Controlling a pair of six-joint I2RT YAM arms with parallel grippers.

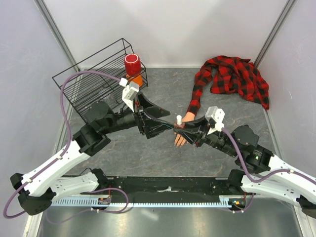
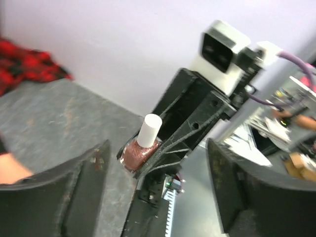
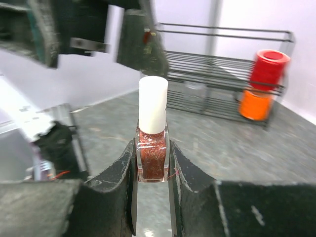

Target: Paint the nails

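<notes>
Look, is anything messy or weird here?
The shirt lies crumpled in the far right corner, with just one sleeve stretched to the hand. Nothing has spilled: the bottle stands upright in the right gripper, cap on.

Surface (image 1: 123, 158) centre obstructed: left hand (image 1: 170, 127) close to right hand (image 1: 183, 129) gripping polish bottle (image 1: 178, 120). Wire rack (image 1: 89, 84) blocks far left, plaid shirt (image 1: 237, 76) far right.

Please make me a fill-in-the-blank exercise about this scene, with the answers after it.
The right gripper is shut on a bottle with a ___ cap.
The jaws of the left gripper stand ___.
Beneath the red cup is an ___ one.
The sleeve is red-and-___ plaid.
Answers: white; open; orange; black.
</notes>
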